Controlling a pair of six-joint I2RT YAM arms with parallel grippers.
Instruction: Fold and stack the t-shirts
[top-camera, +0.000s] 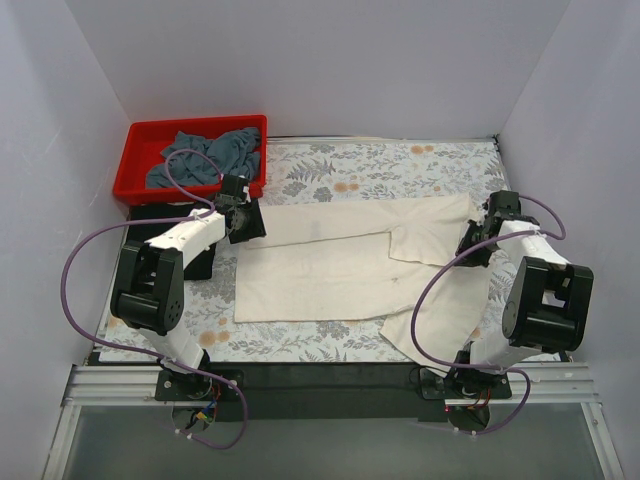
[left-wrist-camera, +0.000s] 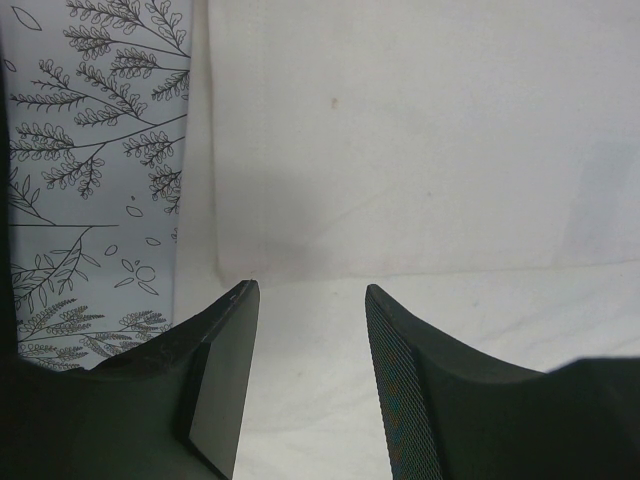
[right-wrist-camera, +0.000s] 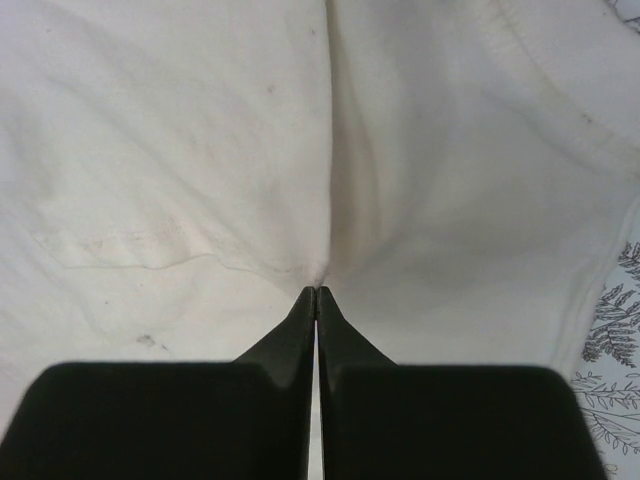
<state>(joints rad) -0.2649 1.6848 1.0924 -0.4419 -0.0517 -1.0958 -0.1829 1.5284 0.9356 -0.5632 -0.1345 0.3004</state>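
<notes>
Near-edge flap of the cream-white t-shirt (top-camera: 330, 270) is draped toward the table's front, while the rest is spread flat mid-table on the floral tablecloth (top-camera: 380, 170), apparently partly folded. Right gripper (right-wrist-camera: 316, 292) is clamped on a puckered ridge of that cloth, probably so the fold can be dragged over; left gripper (left-wrist-camera: 310, 290) is held part-open with nothing between the jaws, poised over the shirt's left edge for a matching pinch. Slate grey-blue t-shirt (top-camera: 210, 155) is parked furthest back, crumpled in the red bin (top-camera: 140, 175), not yet folded.
</notes>
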